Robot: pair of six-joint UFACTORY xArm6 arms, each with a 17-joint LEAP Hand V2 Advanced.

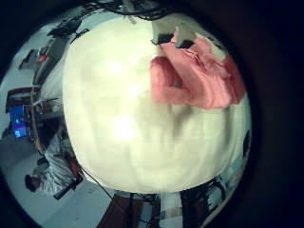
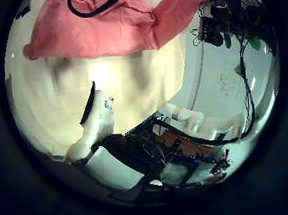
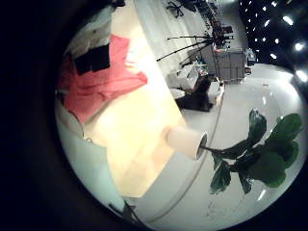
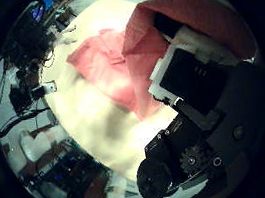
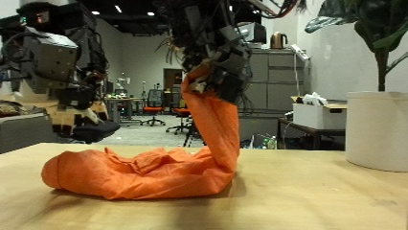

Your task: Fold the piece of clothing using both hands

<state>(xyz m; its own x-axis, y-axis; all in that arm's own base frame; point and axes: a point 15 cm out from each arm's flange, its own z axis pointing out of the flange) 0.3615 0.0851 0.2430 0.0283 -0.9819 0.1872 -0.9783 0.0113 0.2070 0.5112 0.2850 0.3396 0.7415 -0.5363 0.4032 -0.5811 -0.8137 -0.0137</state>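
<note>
An orange piece of clothing (image 5: 153, 172) lies bunched on the wooden table (image 5: 319, 196). One end rises in a tall strip to my right hand (image 5: 211, 53), whose fingers are curled on the cloth well above the table. In the right thumb side palm view the cloth (image 4: 117, 66) drapes over those fingers (image 4: 183, 66), and the rest trails down onto the table. My left hand (image 5: 45, 57) hangs apart from the cloth, off to the side and higher, holding nothing. Its palm views show the clothing (image 1: 195, 76) (image 2: 107, 25) at a distance on the table, with one straight finger (image 2: 95, 116) showing.
A white plant pot (image 5: 376, 129) stands on the table near the lifted end of the cloth, also seen as the pot (image 3: 188, 142) with its green leaves (image 3: 260, 154). Bare table lies in front of and beside the pile.
</note>
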